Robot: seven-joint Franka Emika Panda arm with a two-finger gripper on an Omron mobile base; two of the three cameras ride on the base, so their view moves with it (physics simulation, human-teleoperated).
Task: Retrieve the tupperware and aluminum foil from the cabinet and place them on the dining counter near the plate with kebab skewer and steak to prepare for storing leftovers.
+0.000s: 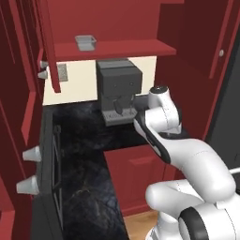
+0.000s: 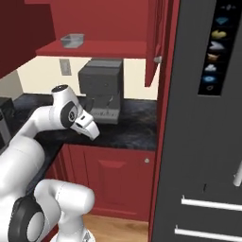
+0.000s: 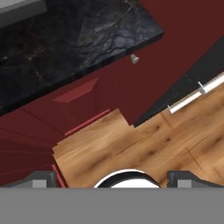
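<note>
Pincer (image 3: 112, 179) spread wide and empty, aimed down at the wood floor (image 3: 144, 144), tub (image 1: 86, 42) well above it on the cabinet shelf (image 1: 122, 48), coffee machine (image 1: 118, 89) between.

The surface (image 1: 89, 154) looks like glossy black marble with pale veins. The cabinet (image 1: 112, 23) and its shelf board (image 1: 117, 49) are smooth dark red painted wood. The tupperware (image 1: 86, 42) seems matt pale grey plastic. The coffee machine (image 2: 100, 90) is matt grey. The floor (image 3: 144, 144) is smooth wood with visible grain.
</note>
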